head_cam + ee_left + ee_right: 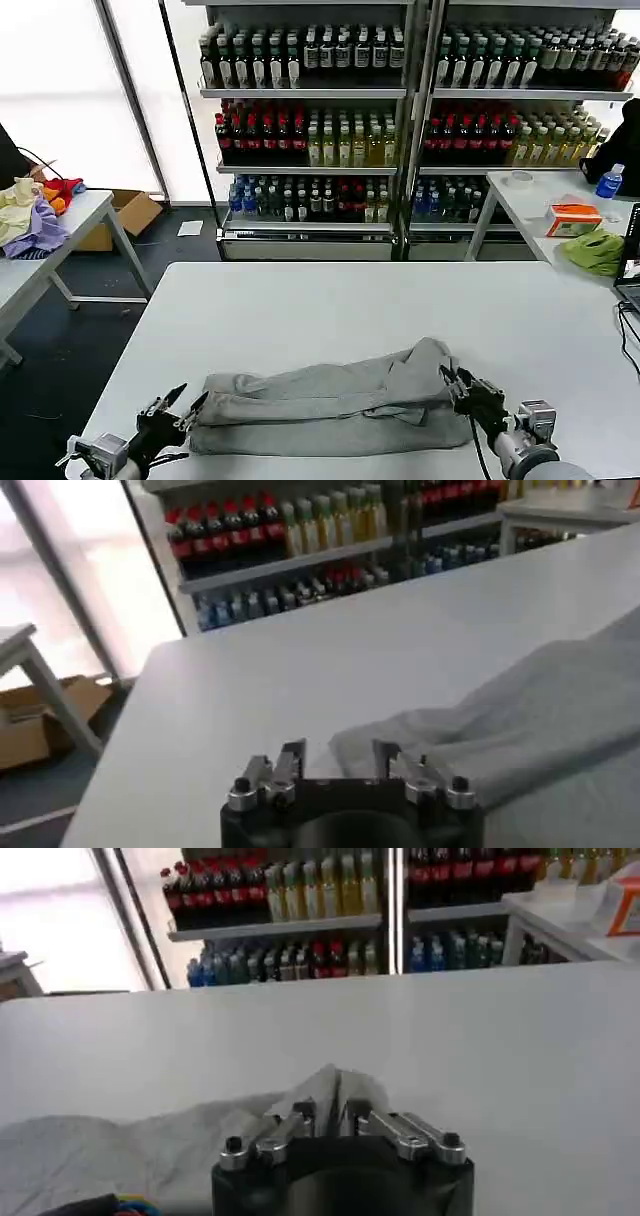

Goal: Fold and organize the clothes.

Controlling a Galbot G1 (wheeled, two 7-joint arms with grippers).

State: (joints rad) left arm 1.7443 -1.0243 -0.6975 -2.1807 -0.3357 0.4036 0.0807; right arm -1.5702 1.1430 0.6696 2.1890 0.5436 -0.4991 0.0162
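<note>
Shirt: grey shirt [330, 405] folded into a long, loose band, lying across the near edge of the white table [330, 300].
Progress: probably one lengthwise fold made; edges uneven, further folds and tidy placing left.
Left gripper [186, 412]: at the band's left end, fingers apart, cloth corner between them, not pinched.
Right gripper [452, 382]: at the band's right end, fingers closed on a raised ridge of cloth.
Surface: smooth, otherwise bare.
Room: drink shelves [400, 120] behind; side tables with coloured garments [35, 210] and lime-green cloth [595, 250].
</note>
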